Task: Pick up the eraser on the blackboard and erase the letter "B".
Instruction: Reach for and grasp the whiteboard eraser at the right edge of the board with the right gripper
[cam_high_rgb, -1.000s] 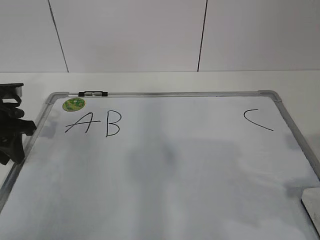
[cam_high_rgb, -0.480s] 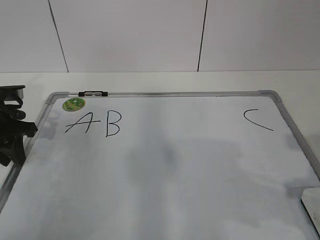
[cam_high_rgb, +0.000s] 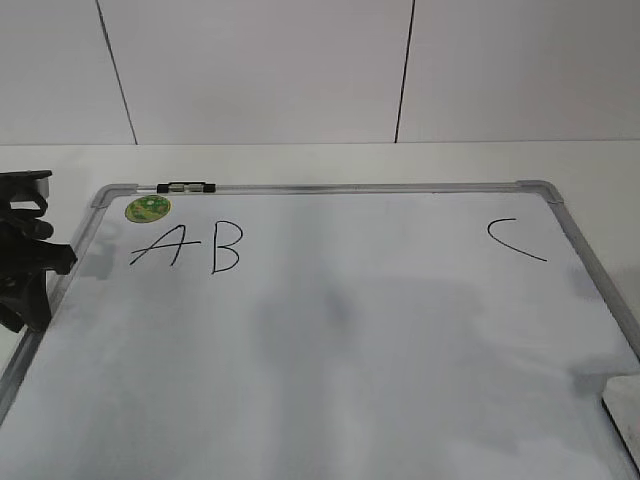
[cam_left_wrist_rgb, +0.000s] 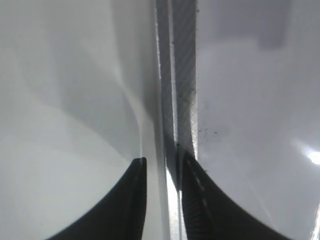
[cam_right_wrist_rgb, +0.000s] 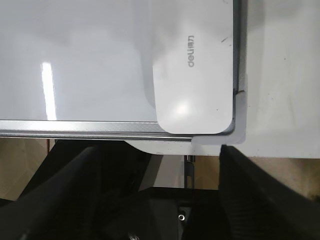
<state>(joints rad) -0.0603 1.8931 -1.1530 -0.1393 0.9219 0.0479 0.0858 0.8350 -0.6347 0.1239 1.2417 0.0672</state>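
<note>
The blackboard (cam_high_rgb: 380, 400) is a white dry-erase board with a grey frame. The black letter "B" (cam_high_rgb: 226, 248) stands near its far left corner, between an "A" and a wide bare stretch. The white eraser (cam_right_wrist_rgb: 195, 70) lies flat in the board's (cam_right_wrist_rgb: 90, 60) near right corner; only a sliver of the eraser (cam_high_rgb: 628, 420) shows in the exterior view. My right gripper (cam_right_wrist_rgb: 160, 150) hangs wide open just short of the eraser, holding nothing. My left gripper (cam_left_wrist_rgb: 162, 167) straddles the board's left frame (cam_left_wrist_rgb: 182, 75), its fingers a narrow gap apart.
A round green sticker (cam_high_rgb: 147, 208) and a black "A" (cam_high_rgb: 163, 246) sit left of the "B". A curved "C" (cam_high_rgb: 515, 240) is at the far right. A clip (cam_high_rgb: 186, 186) sits on the far frame. White table surrounds the board.
My left gripper's fingers have drawn closer together at the board's left edge, and it has shifted slightly. The eraser's visible sliver has not moved in the exterior view.
</note>
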